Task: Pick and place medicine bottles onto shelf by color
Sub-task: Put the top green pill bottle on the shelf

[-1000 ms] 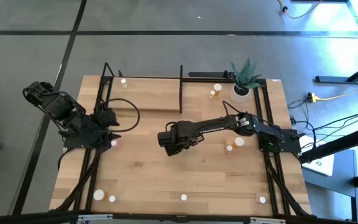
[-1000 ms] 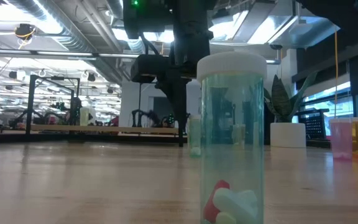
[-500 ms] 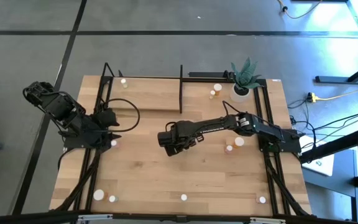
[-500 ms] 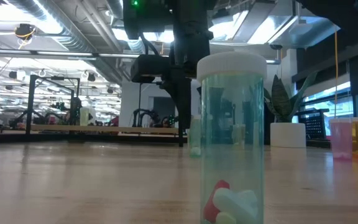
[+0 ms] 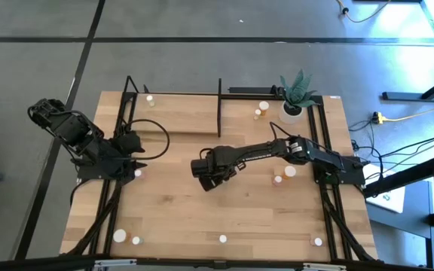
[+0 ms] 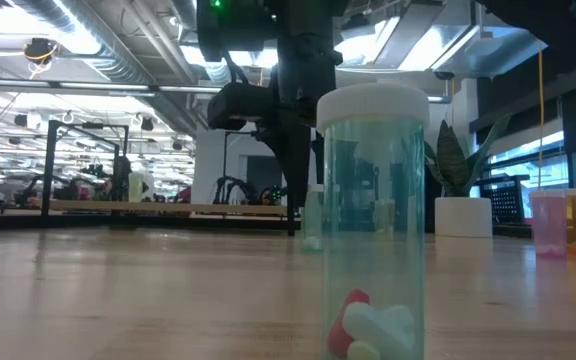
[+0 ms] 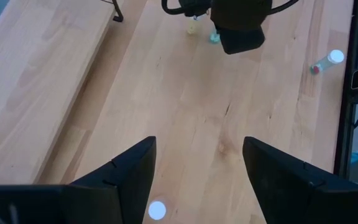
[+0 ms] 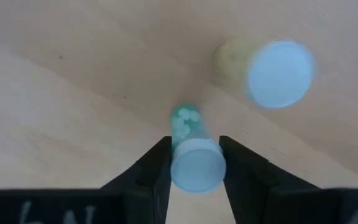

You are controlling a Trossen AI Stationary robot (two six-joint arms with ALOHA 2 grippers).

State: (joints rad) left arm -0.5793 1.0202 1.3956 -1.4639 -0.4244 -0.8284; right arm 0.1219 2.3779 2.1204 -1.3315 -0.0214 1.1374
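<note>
My right gripper (image 8: 195,149) points down at the table's middle (image 5: 206,172), shut on a small green medicine bottle (image 8: 188,134) with a white cap. A pale bottle (image 8: 272,71) stands close beside it. My left gripper (image 7: 197,162) hangs open over the table's left part (image 5: 136,160), above a white-capped bottle (image 7: 157,210) that it does not touch. The shelf (image 5: 179,113) lies along the far edge, with two bottles (image 5: 263,106) on the table beyond its right end and one bottle (image 5: 150,98) near its left end. My right gripper pinches the green bottle at its white cap (image 8: 180,168), one finger on each side. The fingers (image 8: 160,158) come from above, pointing down. The bottle leans a little under them, and in the low view its base (image 6: 312,244) seems to rest on the table.
A potted plant (image 5: 294,105) stands well to the right of the shelf. Loose bottles stand right of centre (image 5: 290,172) and along the near edge (image 5: 119,235), (image 5: 317,242). One green bottle (image 6: 373,220) stands right before the low camera. The shelf's black upright bar (image 5: 218,105) rises at its right end.
My right gripper has stayed over the green bottle, rolled its wrist a little and brought its fingers in onto the cap. The bottle now leans slightly where it stood upright. My left arm has kept still.
</note>
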